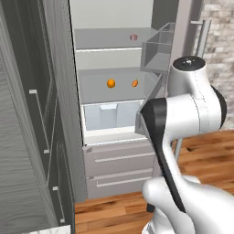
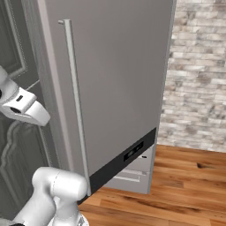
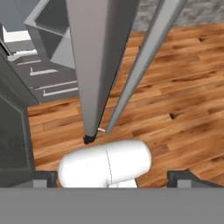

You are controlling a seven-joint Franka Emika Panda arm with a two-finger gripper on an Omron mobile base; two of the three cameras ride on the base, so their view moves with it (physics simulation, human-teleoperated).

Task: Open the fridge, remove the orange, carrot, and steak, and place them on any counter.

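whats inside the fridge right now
Inside the fridge: the steak on an upper shelf, the orange and carrot below it. The arm covers the right side.

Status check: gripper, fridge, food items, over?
Gripper open, empty, by door handle. Fridge open; orange and carrot on middle shelf, steak on shelf above. Arm partly blocks left view.

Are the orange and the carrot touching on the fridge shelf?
Apart. The left base view shows the orange and the carrot on the same shelf of the open fridge, with a clear stretch of bare grey shelf between them.
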